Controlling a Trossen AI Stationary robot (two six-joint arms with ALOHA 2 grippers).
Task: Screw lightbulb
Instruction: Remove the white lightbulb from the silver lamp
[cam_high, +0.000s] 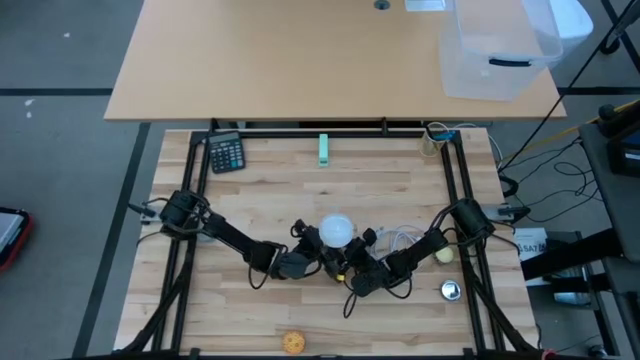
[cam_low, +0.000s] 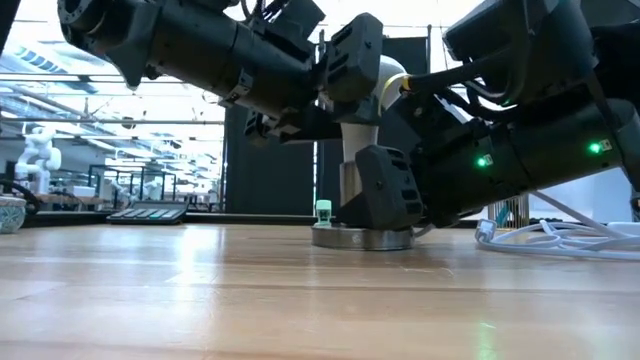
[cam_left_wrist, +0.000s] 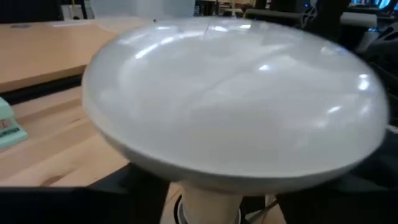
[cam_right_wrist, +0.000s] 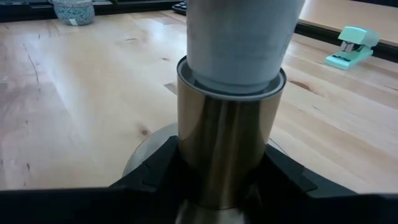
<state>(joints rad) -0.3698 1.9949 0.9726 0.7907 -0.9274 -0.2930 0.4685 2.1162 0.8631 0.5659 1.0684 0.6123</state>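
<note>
- The small white frosted lightbulb (cam_high: 337, 229) stands upright, globe up, near the middle of the light wooden table (cam_high: 300, 190), a little toward its front edge. Its narrow neck sits in a shiny brass-coloured cylindrical socket (cam_right_wrist: 227, 149).
- The socket rises from a round grey disc-shaped base (cam_low: 362, 238) that lies flat on the table.
- The left gripper (cam_high: 312, 243) reaches in from the table's left side and sits at the bulb's globe. The left wrist view is filled by the globe, with dark fingers (cam_left_wrist: 124, 186) just below its widest part; I cannot tell whether they press on the glass or stand just off it.
- The right gripper (cam_high: 352, 262) comes in from the right side, low at the table, and its dark fingers (cam_right_wrist: 155, 177) are closed on the brass socket from both sides, just above the base.
- A dark pocket calculator (cam_high: 226, 153) lies near the table's back left corner.
- A mint-green stapler (cam_high: 323, 149) lies near the middle of the back edge.
- A small yellowish ball (cam_high: 444, 255) lies near the right edge, beside the right arm.
- A small shiny metal round piece (cam_high: 450, 290) lies toward the front right corner.
- An orange ball (cam_high: 292, 342) lies at the front edge.
- White cable (cam_low: 560, 238) is coiled on the table to the right of the socket.
</note>
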